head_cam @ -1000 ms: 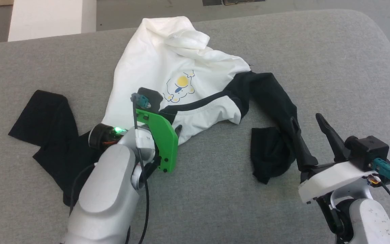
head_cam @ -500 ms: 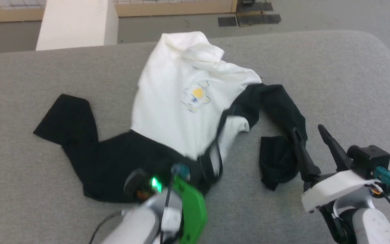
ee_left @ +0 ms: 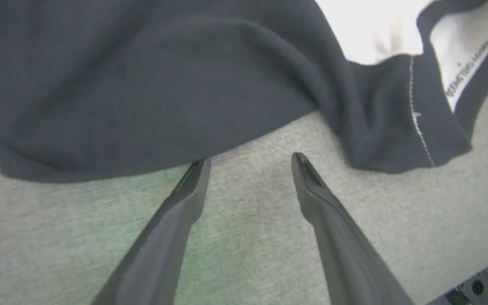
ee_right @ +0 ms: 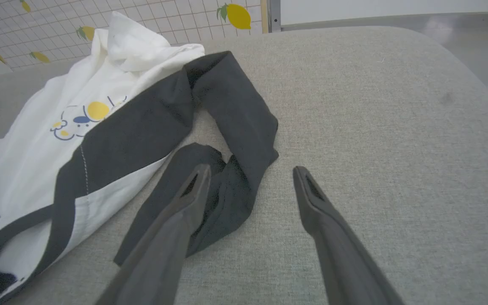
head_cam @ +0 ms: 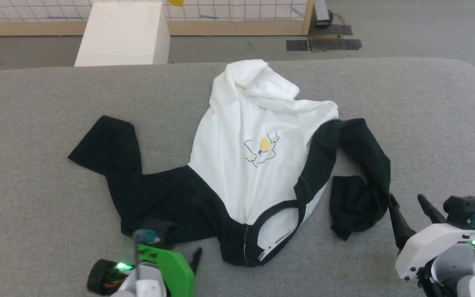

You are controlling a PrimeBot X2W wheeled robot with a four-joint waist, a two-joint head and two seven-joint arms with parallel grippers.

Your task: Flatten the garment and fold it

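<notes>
Item: garment [head_cam: 237, 136], partly spread at the middle of the bench [head_cam: 406, 90]; both claws empty.
Detail: The white body is laid with the collar [head_cam: 278, 231] toward the near edge and the hem bunched toward the far edge. The left-hand sleeve [head_cam: 109, 152] is spread toward the left edge, and the right-hand sleeve [head_cam: 361, 181] is doubled back on itself. The left claw [ee_left: 251, 160] is held open just short of the black shoulder cloth, with nothing gripped. The right claw [ee_right: 250, 168] is spread wide just beside the doubled sleeve, presumably so that it can be taken and drawn out flat. Folding is judged not yet begun.
</notes>
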